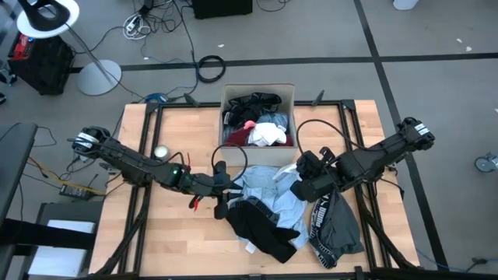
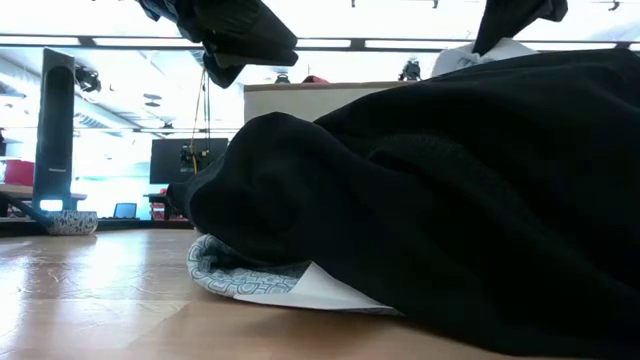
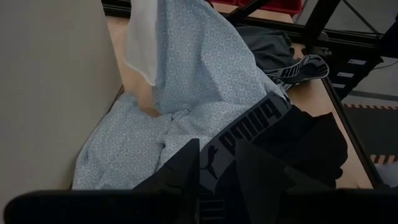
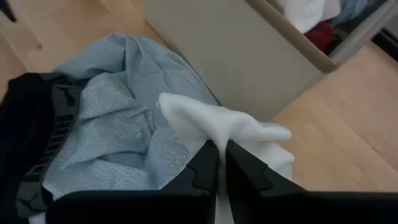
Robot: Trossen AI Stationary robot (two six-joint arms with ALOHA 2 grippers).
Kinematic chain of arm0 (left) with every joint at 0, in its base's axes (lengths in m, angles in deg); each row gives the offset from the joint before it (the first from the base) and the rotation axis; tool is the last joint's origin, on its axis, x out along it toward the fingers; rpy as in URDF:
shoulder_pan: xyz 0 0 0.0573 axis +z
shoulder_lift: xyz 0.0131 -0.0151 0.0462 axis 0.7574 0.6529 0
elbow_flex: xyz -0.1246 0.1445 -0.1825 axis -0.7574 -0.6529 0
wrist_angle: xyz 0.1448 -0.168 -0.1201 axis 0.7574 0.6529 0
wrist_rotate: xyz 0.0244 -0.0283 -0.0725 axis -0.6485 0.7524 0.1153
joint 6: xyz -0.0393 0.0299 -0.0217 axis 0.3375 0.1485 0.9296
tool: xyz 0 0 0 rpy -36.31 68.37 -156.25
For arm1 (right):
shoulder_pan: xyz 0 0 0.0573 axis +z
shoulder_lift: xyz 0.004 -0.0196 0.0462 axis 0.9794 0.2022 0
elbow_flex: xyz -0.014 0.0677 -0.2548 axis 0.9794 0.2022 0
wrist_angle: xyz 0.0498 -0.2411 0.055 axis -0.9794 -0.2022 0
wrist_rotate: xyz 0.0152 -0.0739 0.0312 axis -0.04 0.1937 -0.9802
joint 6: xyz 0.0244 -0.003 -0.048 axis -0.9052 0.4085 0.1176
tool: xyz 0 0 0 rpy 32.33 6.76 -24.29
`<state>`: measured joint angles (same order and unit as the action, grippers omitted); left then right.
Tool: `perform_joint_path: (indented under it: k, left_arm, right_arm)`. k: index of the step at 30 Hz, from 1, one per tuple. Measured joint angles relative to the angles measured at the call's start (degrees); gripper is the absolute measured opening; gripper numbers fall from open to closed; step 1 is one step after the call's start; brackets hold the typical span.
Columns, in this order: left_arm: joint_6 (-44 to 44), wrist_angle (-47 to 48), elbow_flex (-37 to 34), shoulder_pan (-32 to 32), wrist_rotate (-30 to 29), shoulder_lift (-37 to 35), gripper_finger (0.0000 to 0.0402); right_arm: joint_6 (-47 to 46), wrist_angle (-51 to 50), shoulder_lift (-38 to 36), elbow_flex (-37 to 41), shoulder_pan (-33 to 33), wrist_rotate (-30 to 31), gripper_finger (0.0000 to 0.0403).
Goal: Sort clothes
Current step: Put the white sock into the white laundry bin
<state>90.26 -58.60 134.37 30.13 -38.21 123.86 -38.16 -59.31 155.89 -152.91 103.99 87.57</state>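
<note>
A pile of clothes lies in the middle of the table: a light blue patterned garment, a black garment with a lettered waistband, and a grey garment. My right gripper is shut on a white fold of cloth at the light blue garment's far side. My left gripper hangs slightly open above the black garment's left end and touches nothing. More clothes, white, black and red, lie in the beige box. My right gripper pinches a raised white fold between its two fingers, at the light blue garment's edge next to the box. The fold is drawn up into a peak. The rest of the garment trails down onto the pile.
The beige cardboard box wall stands right behind the held fold. Black frame bars run along the table's edges. A small round object sits beside the left arm. Bare wood shows at the near left.
</note>
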Motion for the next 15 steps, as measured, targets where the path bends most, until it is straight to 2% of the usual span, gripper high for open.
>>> perform_joint_path:
  k: [15]
  left_arm:
    - [0.1, 0.0, 0.0, 0.0, 0.0, 0.0, 0.0108]
  right_arm:
    - [3.4, 4.3, 0.0, 0.0, 0.0, 1.1, 0.0037]
